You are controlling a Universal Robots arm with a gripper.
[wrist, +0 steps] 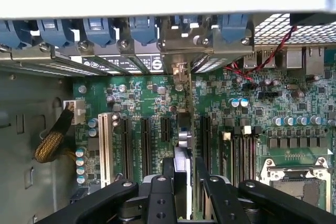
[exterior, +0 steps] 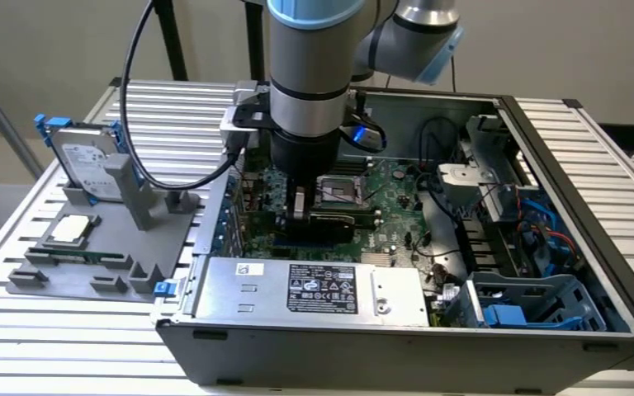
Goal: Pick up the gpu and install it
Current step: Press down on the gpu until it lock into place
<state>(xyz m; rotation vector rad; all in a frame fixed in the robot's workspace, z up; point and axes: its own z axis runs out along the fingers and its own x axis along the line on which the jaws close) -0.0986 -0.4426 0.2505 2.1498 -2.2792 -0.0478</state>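
- Grey fixture tray [exterior: 86, 272] at the exterior view's left: hard drive [exterior: 83, 169] upright in a blue frame, memory stick [exterior: 75, 256] lying flat.
- Open computer case [exterior: 581, 206] at centre, power supply [exterior: 311, 289] along its near wall.
- Gripper [wrist: 182, 182] lowered over the motherboard [exterior: 389, 206], fingers [wrist: 163, 195] clamped on the gpu [wrist: 182, 166].
- Gpu held edge-on, in line with the expansion slots [wrist: 144, 145], its bracket [wrist: 179, 72] at the rear case wall. Seating in the slot cannot be judged.
- CPU socket [wrist: 294, 179] lies beside the slots.
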